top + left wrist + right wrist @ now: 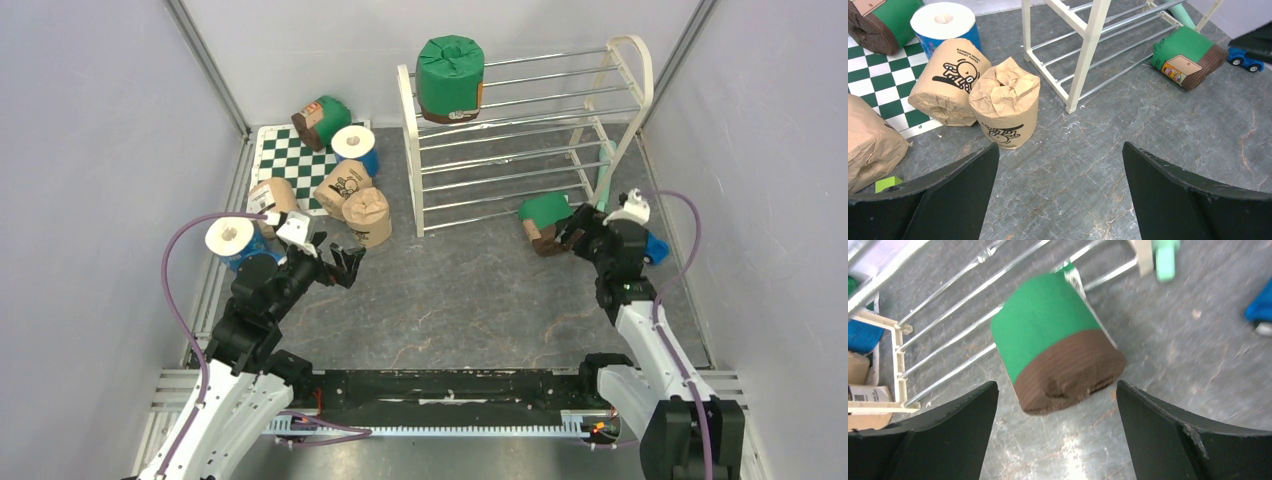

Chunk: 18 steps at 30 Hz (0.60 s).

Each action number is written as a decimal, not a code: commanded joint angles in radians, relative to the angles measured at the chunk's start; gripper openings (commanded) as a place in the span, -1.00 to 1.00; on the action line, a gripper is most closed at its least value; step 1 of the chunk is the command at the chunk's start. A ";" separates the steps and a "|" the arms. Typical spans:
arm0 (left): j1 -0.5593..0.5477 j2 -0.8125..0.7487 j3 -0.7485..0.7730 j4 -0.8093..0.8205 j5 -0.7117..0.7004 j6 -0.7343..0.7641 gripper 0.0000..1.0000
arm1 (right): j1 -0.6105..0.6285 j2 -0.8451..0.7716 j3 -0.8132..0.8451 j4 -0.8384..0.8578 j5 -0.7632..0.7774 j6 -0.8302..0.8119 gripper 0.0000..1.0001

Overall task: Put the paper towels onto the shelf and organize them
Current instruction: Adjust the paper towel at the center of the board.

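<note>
1. Shelf at the table's back right: white frame with rounded ends, tiers of thin chrome rods.
2. Top roll, green-wrapped with a brown band at its base, upright on the highest tier, left end.
3. Fallen roll, same green wrap, on its side on the grey marbled table just beside the shelf's lowest front rod, crimped brown end toward the right tool.
4. Right tool spread wide, fingers still short of the fallen roll.
5. Left tool spread wide over bare table, pinching nothing.
6. Upright tan roll of crumpled paper with black drawings ahead of it, touching a lying tan roll; third tan roll at the checkered mat's corner.
7. Mat roll, green, and a white roll in blue wrap on the mat; second white roll beside the left arm.
8. Blue toy car just right of the right tool.
</note>
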 commanded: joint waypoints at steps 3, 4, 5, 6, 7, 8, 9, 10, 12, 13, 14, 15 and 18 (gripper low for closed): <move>-0.001 0.004 0.020 0.007 0.009 0.006 0.99 | 0.005 -0.051 -0.234 0.263 -0.123 0.240 0.71; -0.001 0.003 0.020 0.007 0.009 0.006 0.99 | 0.005 -0.058 -0.266 0.302 -0.128 0.247 0.70; -0.001 0.003 0.021 0.007 0.007 0.006 0.99 | 0.005 -0.069 -0.295 0.337 -0.127 0.251 0.70; -0.001 0.003 0.020 0.006 0.006 0.006 0.99 | 0.005 -0.076 -0.316 0.381 -0.120 0.253 0.69; -0.001 0.001 0.020 0.007 0.006 0.006 0.99 | 0.004 -0.079 -0.339 0.416 -0.108 0.254 0.69; -0.003 0.001 0.020 0.007 0.004 0.006 0.99 | 0.004 -0.075 -0.351 0.439 -0.100 0.259 0.69; -0.002 0.002 0.020 0.007 0.004 0.006 0.99 | 0.003 -0.067 -0.365 0.475 -0.099 0.264 0.68; -0.001 0.003 0.020 0.006 0.004 0.006 0.99 | 0.004 -0.053 -0.379 0.507 -0.097 0.272 0.68; -0.002 0.004 0.020 0.007 0.005 0.006 0.99 | 0.005 -0.013 -0.407 0.608 -0.107 0.299 0.68; -0.002 0.003 0.019 0.007 0.003 0.007 0.99 | 0.004 0.010 -0.421 0.649 -0.112 0.311 0.67; -0.002 0.003 0.019 0.007 0.001 0.007 0.99 | 0.030 0.034 -0.429 0.693 -0.121 0.326 0.66; -0.002 0.003 0.019 0.007 0.000 0.007 0.99 | 0.031 0.048 -0.436 0.726 -0.133 0.336 0.64; -0.001 0.003 0.017 0.005 -0.003 0.009 0.99 | 0.038 0.065 -0.456 0.814 -0.150 0.362 0.63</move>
